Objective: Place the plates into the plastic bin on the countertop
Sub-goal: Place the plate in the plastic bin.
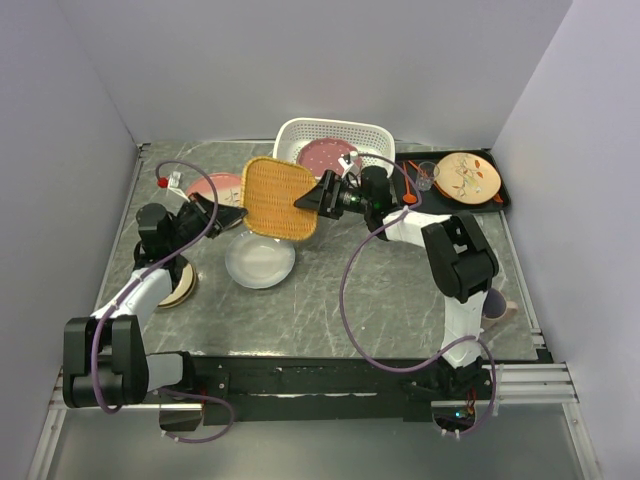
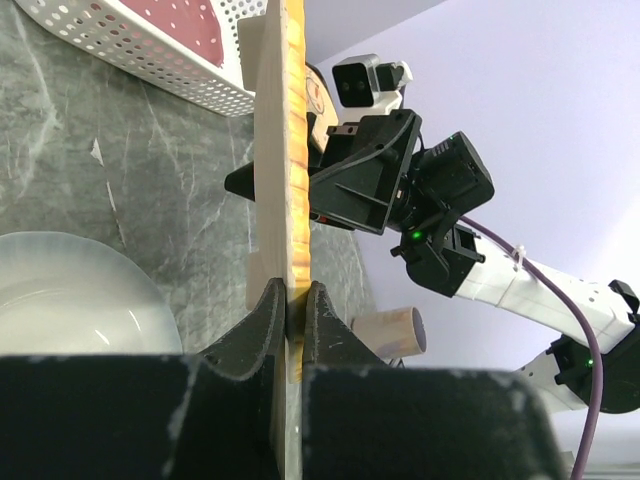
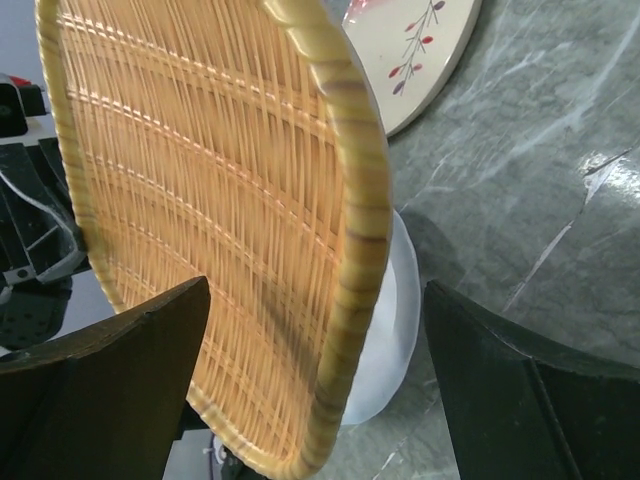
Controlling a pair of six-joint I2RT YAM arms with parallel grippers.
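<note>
Orange woven plate (image 1: 280, 197) is held roughly flat at centre of top view, above tabletop (image 1: 400, 300), short of plastic bin (image 1: 335, 123) at upper centre. Risk: plate held by one rim only; if left pincer (image 2: 294, 300) lets go before right one bites, plate drops onto white plate (image 1: 259, 260) below. Left pincer clamped on plate's rim. Right pincer (image 3: 320, 300) wide apart, straddling opposite rim, no grip made; contact unclear.

You've got one bin (image 1: 335, 124), one plate (image 1: 328, 155) inside it, probably five plates (image 1: 280, 198) outside it, and one tray (image 1: 455, 204) right of it.
</note>
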